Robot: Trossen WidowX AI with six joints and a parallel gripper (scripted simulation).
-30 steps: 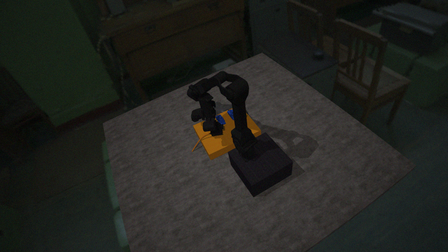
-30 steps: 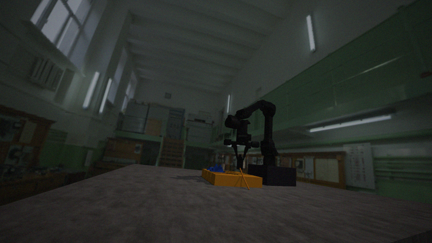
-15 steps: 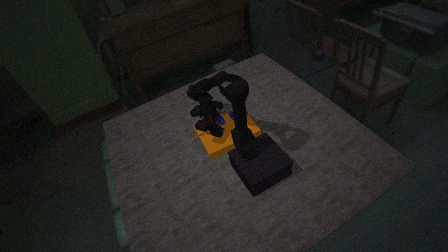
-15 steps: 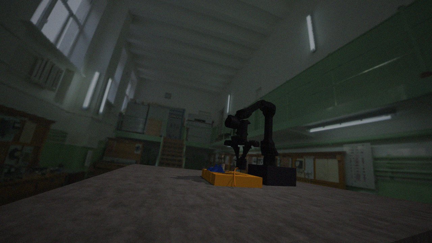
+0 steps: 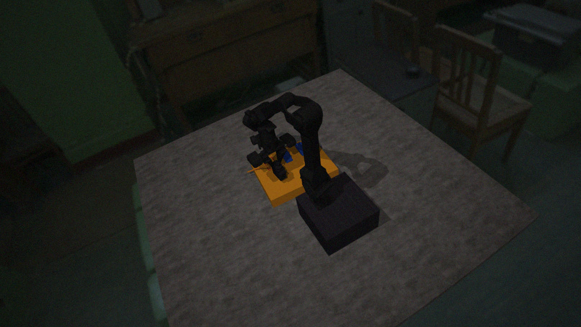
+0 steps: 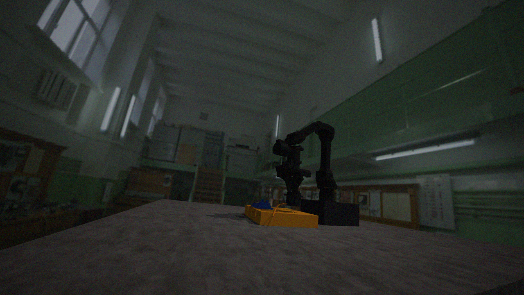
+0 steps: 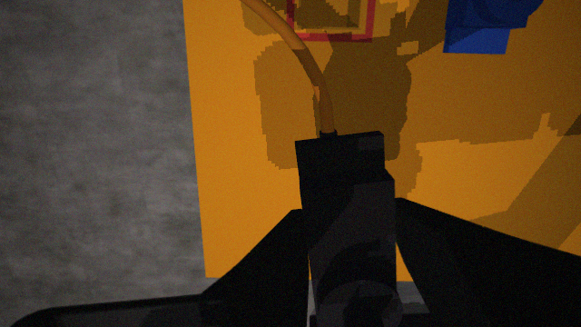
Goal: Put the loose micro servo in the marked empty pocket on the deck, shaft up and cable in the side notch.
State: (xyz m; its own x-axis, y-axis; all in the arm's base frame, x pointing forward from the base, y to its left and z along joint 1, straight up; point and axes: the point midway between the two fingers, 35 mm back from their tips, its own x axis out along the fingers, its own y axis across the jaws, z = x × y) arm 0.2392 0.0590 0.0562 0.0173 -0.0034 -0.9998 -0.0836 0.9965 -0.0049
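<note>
My gripper [image 5: 278,163] [image 6: 293,191] [image 7: 346,215] is shut on the black micro servo [image 5: 279,173] [image 7: 340,177], holding it above the orange deck [image 5: 280,192] [image 6: 293,221] [image 7: 236,204]. In the wrist view a round boss shows at the servo's near end. The orange cable [image 5: 259,169] [image 6: 273,212] [image 7: 328,113] leaves the servo's far end, curves up and left past the pocket and hangs over the deck's edge. The red outline [image 7: 370,20] of the pocket is ahead of the servo at the top of the wrist view, partly cut off. The servo's ears and underside are hard to make out.
Blue servos [image 5: 287,157] [image 6: 262,204] stand on the deck beside the pocket; one blue servo [image 7: 477,41] shows at the wrist view's upper right. The arm's dark base block [image 5: 339,221] [image 6: 342,214] stands close to the deck. The grey table [image 5: 219,252] [image 6: 183,253] [image 7: 91,136] carries both.
</note>
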